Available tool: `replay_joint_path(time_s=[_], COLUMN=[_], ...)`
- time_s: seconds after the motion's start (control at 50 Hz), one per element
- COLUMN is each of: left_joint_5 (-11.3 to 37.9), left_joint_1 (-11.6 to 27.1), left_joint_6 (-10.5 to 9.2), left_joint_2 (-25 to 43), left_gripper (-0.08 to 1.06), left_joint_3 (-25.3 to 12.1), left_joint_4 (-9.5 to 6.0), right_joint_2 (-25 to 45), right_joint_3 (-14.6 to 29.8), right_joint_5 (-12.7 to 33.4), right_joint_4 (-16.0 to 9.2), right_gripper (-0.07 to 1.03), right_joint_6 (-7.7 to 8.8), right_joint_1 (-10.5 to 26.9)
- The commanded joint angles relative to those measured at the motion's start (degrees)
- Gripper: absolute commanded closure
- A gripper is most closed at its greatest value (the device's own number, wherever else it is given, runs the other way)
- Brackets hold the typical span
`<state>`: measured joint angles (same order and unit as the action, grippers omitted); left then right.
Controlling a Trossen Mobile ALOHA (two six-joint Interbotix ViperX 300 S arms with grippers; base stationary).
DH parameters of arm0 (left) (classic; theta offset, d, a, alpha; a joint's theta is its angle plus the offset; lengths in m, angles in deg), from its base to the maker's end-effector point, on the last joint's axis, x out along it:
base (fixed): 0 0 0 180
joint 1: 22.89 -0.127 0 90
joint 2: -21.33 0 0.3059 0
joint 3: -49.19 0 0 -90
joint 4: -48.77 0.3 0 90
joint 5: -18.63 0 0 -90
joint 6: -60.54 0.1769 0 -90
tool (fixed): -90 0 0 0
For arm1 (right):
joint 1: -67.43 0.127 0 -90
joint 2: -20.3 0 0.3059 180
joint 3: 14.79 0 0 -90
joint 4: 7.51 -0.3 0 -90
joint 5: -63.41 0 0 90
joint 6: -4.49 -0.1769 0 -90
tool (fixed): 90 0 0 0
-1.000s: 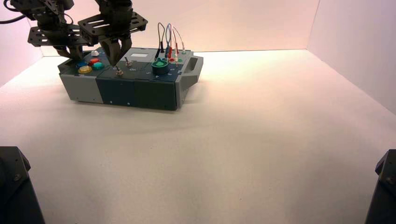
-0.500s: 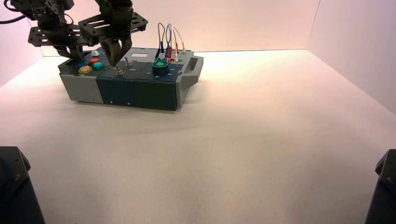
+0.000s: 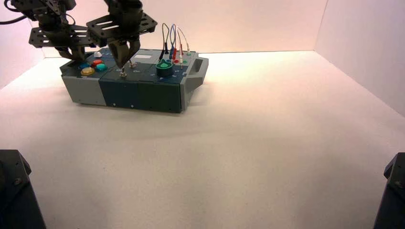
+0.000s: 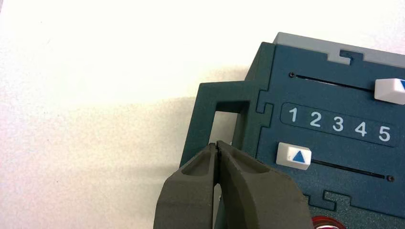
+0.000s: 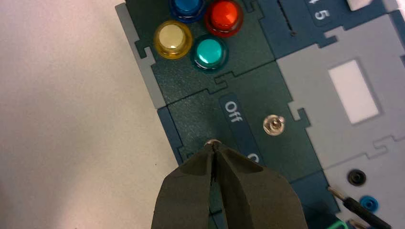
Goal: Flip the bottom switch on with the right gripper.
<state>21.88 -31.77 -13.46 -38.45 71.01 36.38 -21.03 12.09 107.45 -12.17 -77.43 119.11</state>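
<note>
High view: my right gripper (image 3: 122, 66) over the near switch (image 3: 123, 74), fingertips together, any grip on it hidden from me, my left gripper (image 3: 76, 57) idle above the box's (image 3: 133, 89) left end.

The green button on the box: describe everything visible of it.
The green button is a round, shiny cap, plastic by its look, ringed by a darker teal collar. It stands upright on a dark panel at the box's left part, in a cluster with the yellow button, red button and blue button. Nothing touches its cap. Whether it is pressed, I cannot tell.
</note>
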Motion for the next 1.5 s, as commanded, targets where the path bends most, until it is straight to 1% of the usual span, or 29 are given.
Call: replay_joint_path(time_s=[0.02,0.16,0.42,0.5,0.66,0.68,0.78,0.8,0.88,0.9,1.0,1.1,1.16,1.34,1.46,1.5], left_joint_5=[0.44,0.44,0.44,0.44,0.44,0.44,0.44,0.44,0.44,0.44,0.44,0.44,0.44,0.44,0.44,0.44], left_joint_1=[-1.85,-1.85,-1.85,-1.85,-1.85,-1.85,-1.85,-1.85,-1.85,-1.85,-1.85,-1.85,-1.85,-1.85,-1.58,-1.32], left_joint_6=[-0.09,-0.09,-0.09,-0.09,-0.09,-0.09,-0.09,-0.09,-0.09,-0.09,-0.09,-0.09,-0.09,-0.09,-0.09,-0.09], left_joint_2=[-0.44,-0.62,-0.70,-0.70,-0.79,-0.79,-0.79,-0.79,-0.79,-0.79,-0.79,-0.79,-0.79,-0.79,-0.79,-0.79], left_gripper=[1.00,1.00,1.00,1.00,1.00,1.00,1.00,1.00,1.00,1.00,1.00,1.00,1.00,1.00,1.00,1.00], left_joint_3=[0.26,0.53,0.62,0.62,0.62,0.62,0.62,0.62,0.62,0.62,0.53,0.53,0.44,0.35,0.35,0.35], left_joint_4=[-0.09,-0.09,-0.09,-0.09,-0.09,-0.09,-0.09,-0.09,-0.09,-0.09,-0.09,-0.09,-0.09,-0.18,-0.18,-0.26], right_joint_2=[-2.11,-1.67,-3.52,-4.57,-7.82,-8.88,-10.55,-11.34,-12.39,-13.01,-14.06,-15.73,-16.88,-17.14,-17.23,-18.02], right_joint_3=[-0.88,0.00,-0.62,-1.23,-3.87,-5.01,-7.21,-8.44,-10.11,-11.43,-13.45,-16.00,-18.11,-19.60,-21.18,-23.12], right_joint_5=[0.18,0.18,-0.88,-1.58,-3.60,-4.57,-6.59,-7.73,-8.70,-9.49,-11.16,-14.24,-17.23,-20.39,-24.70,-28.04], right_joint_4=[-0.18,-0.26,-0.26,-0.18,0.09,0.09,0.18,0.09,0.09,0.00,-0.09,-0.18,-0.18,0.09,0.44,0.44], right_gripper=[0.98,0.98,0.98,0.98,0.98,0.98,0.98,0.98,0.98,0.98,0.98,0.98,0.98,0.98,0.98,0.98], right_joint_6=[0.00,0.00,-0.09,-0.09,-0.09,-0.18,-0.26,-0.53,-0.97,-1.14,-1.23,-1.49,-1.49,-1.23,-1.05,-1.05], right_joint_1=[-0.88,-0.70,-0.62,-0.62,-0.70,-0.70,-1.05,-1.41,-2.02,-2.64,-3.16,-3.43,-3.69,-4.13,-4.13,-4.13])
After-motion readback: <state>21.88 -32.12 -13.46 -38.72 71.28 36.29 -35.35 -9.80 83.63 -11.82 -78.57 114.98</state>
